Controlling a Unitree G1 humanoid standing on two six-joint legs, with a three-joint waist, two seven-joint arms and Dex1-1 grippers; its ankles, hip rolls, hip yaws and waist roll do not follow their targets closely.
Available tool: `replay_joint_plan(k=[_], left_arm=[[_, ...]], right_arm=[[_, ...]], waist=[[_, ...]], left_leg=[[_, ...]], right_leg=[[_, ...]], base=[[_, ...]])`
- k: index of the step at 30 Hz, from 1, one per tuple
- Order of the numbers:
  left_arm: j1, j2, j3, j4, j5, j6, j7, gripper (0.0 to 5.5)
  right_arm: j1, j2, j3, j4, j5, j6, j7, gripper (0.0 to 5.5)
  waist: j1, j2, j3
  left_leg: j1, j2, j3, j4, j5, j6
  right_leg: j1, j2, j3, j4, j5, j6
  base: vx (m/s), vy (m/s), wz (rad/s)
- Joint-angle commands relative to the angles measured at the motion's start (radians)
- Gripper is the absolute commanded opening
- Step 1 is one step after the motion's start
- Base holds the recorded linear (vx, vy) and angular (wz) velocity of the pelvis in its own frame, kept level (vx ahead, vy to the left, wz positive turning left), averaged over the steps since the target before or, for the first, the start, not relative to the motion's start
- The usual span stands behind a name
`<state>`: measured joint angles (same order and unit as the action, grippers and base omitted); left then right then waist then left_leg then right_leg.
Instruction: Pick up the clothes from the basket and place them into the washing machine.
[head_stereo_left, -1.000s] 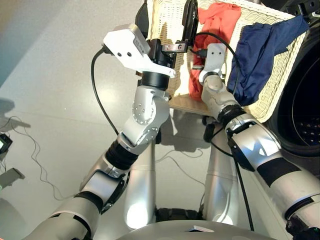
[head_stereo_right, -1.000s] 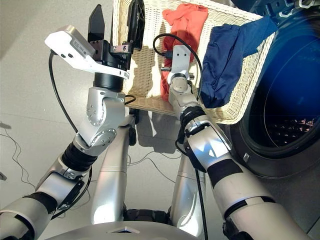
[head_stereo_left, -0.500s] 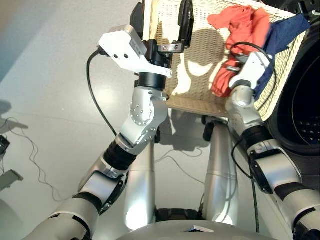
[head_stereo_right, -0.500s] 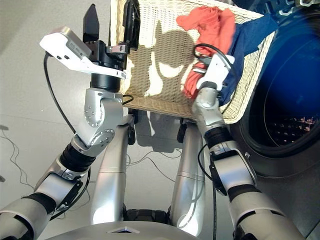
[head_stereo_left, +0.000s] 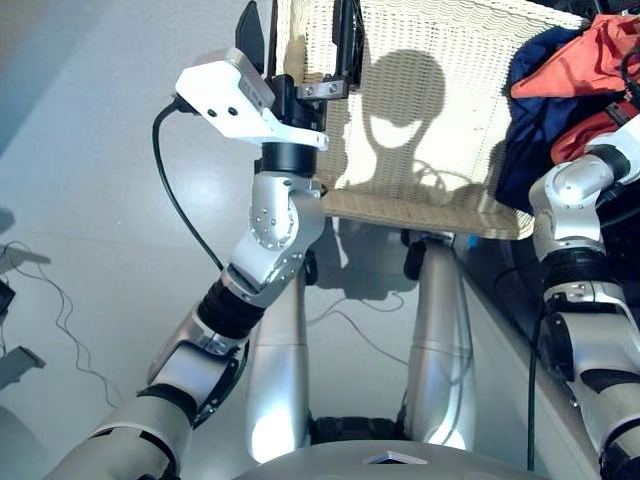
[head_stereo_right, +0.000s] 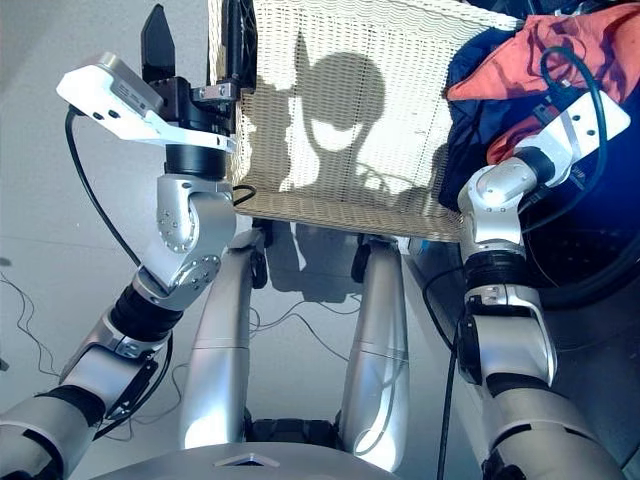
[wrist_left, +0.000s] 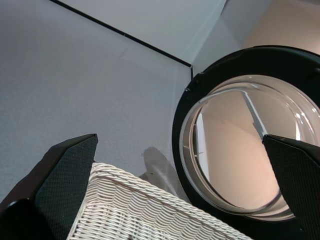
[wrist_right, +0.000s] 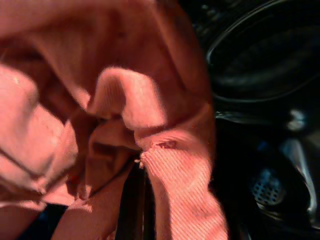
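Observation:
The cream wicker basket (head_stereo_left: 420, 150) stands ahead, its middle bare. A navy garment (head_stereo_left: 525, 120) is bunched at its right end. On top of it hangs the coral-red garment (head_stereo_right: 520, 60), with my right gripper (head_stereo_right: 592, 88) shut on it and its fingers buried in the cloth. In the right wrist view the coral cloth (wrist_right: 125, 100) fills most of the picture, with the washing machine's dark drum hole (wrist_right: 260, 75) beside it. My left gripper (head_stereo_left: 300, 40) stands open and empty at the basket's left rim (wrist_left: 150, 205). The round glass door (wrist_left: 240, 145) shows beyond the far rim.
The washing machine's dark front (head_stereo_right: 600, 250) stands right against the basket's right end. Thin cables (head_stereo_left: 50, 310) and a small device (head_stereo_left: 15, 360) lie on the grey floor at far left. A black cable (head_stereo_left: 175, 190) loops off my left arm.
My right gripper has carried the coral-red garment from the basket's middle to the right, over the navy garment and towards the machine. The view has barely shifted. The left gripper stays open at the rim.

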<state>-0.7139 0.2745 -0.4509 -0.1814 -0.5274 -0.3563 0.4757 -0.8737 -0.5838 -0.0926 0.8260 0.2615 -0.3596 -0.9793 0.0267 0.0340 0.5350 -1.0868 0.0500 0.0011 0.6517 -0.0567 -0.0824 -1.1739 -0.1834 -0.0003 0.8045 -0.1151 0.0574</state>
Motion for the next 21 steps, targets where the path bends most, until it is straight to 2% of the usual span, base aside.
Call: replay_joint_plan(k=[1, 11, 12, 15, 21], left_arm=[[-0.010, 0.019, 0.017, -0.149, 0.032, -0.065, -0.010, 5.50], [-0.014, 0.046, 0.002, -0.184, -0.001, -0.052, -0.018, 5.50], [-0.013, 0.047, 0.002, -0.185, -0.004, -0.049, -0.016, 5.50], [-0.013, 0.053, 0.001, -0.191, -0.021, -0.043, -0.012, 5.50], [-0.011, 0.063, 0.006, -0.200, -0.041, -0.039, -0.010, 5.50]], right_arm=[[-0.049, -0.153, -0.071, 0.053, 0.124, -0.063, -0.051, 0.00], [-0.127, -0.258, -0.026, 0.392, 0.458, -0.028, 0.110, 0.00], [-0.128, -0.278, -0.035, 0.445, 0.508, -0.006, 0.122, 0.00], [-0.162, -0.319, -0.059, 0.546, 0.686, -0.007, 0.181, 0.00], [-0.185, -0.348, -0.038, 0.602, 0.783, 0.022, 0.221, 0.00]], waist=[[-0.016, 0.034, -0.015], [-0.012, 0.028, -0.015], [-0.014, 0.026, -0.015], [-0.016, 0.024, -0.015], [-0.024, 0.011, -0.015]], left_leg=[[0.025, 0.007, 0.019, 0.030, -0.049, 0.008], [0.027, 0.008, 0.024, 0.026, -0.044, 0.007], [0.032, 0.010, 0.025, 0.030, -0.059, 0.005], [0.030, 0.011, 0.027, 0.024, -0.049, 0.004], [0.036, 0.016, 0.032, 0.029, -0.062, 0.004]], right_leg=[[0.064, 0.024, 0.015, -0.039, 0.019, 0.061], [0.071, 0.023, 0.020, -0.050, 0.035, 0.057], [0.077, 0.022, 0.020, -0.048, 0.025, 0.057], [0.077, 0.023, 0.021, -0.058, 0.037, 0.057], [0.084, 0.022, 0.023, -0.062, 0.036, 0.057]], base=[[0.000, 0.000, 0.000], [0.000, 0.000, 0.000], [0.000, 0.000, 0.000], [0.000, 0.000, 0.000], [0.000, 0.000, 0.000]])
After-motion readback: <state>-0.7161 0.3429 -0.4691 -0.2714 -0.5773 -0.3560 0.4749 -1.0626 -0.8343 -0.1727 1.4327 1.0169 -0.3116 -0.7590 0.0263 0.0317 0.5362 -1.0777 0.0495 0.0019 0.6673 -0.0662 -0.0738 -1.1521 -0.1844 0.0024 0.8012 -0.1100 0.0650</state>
